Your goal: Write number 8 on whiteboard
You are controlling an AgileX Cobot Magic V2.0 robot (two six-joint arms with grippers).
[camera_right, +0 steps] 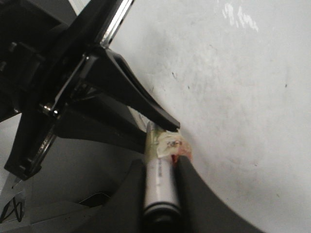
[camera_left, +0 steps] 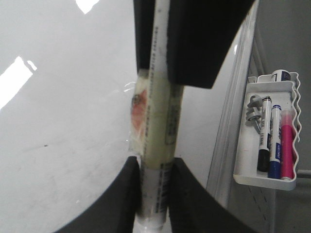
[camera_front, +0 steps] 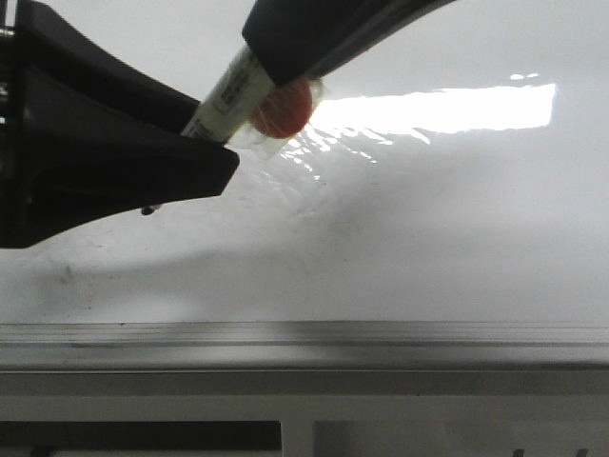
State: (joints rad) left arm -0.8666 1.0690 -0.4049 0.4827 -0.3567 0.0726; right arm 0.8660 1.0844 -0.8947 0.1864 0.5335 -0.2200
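Observation:
A white marker [camera_front: 226,93] with an orange tag [camera_front: 283,108] taped to it hangs just above the whiteboard [camera_front: 428,238]. Both grippers are shut on it. My left gripper [camera_front: 211,141] grips one end from the left, its fingers closed on the barrel [camera_left: 156,179]. My right gripper [camera_front: 285,57] comes in from above and pinches the other end [camera_right: 162,182]. In the right wrist view the left gripper's finger [camera_right: 158,116] sits right beside the tag. The marker's tip is hidden. No number 8 shows on the board, only faint grey smudges.
A bright glare patch [camera_front: 438,109] lies on the board to the right of the marker. The grey metal edge rail [camera_front: 304,335] runs along the near side. A white tray [camera_left: 243,165] beside the board holds black, blue and pink markers.

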